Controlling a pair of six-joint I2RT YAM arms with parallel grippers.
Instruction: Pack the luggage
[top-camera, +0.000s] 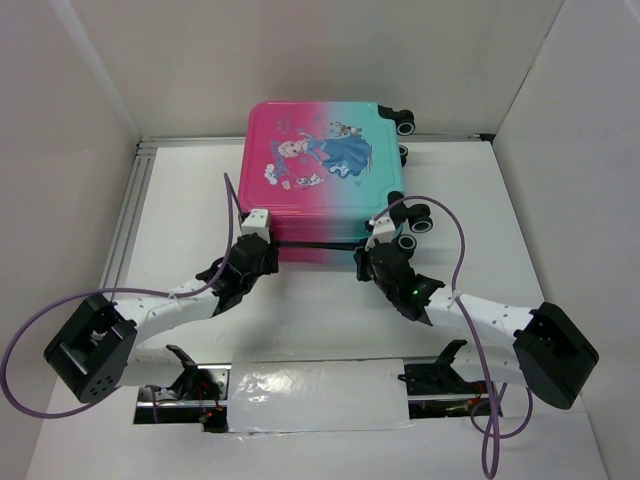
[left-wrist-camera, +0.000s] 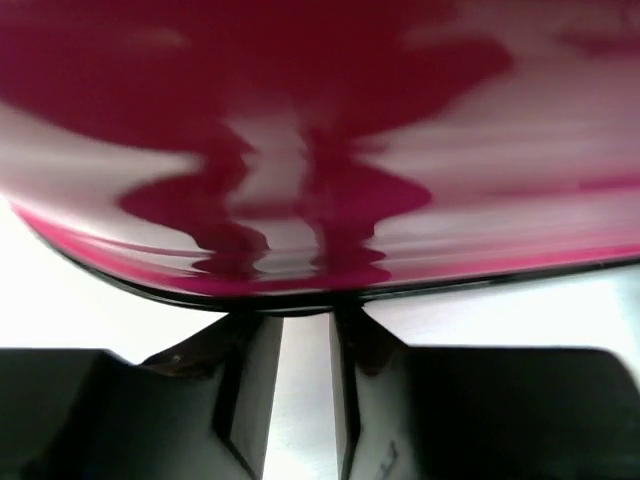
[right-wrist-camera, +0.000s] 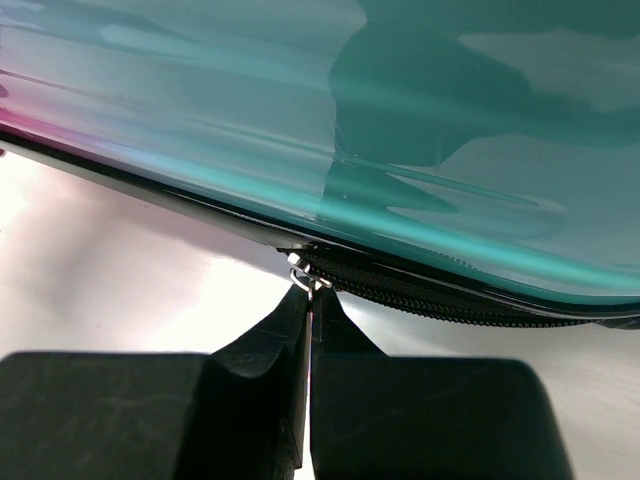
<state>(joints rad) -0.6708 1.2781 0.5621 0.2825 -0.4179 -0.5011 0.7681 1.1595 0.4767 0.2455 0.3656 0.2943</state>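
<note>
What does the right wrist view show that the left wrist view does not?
Right wrist only: the teal side of the luggage, its black zipper, and a metal zipper pull pinched between shut jaws. Left wrist only: the pink side, with jaws slightly apart and nothing between them. Both: the glossy shell edge just ahead of the jaws, over the white table.

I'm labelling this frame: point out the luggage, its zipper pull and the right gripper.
luggage (top-camera: 322, 175), top external view, printed lid
zipper pull (right-wrist-camera: 304, 273), right wrist view, silver tab
right gripper (right-wrist-camera: 310, 302), right wrist view, between the fingertips
</note>
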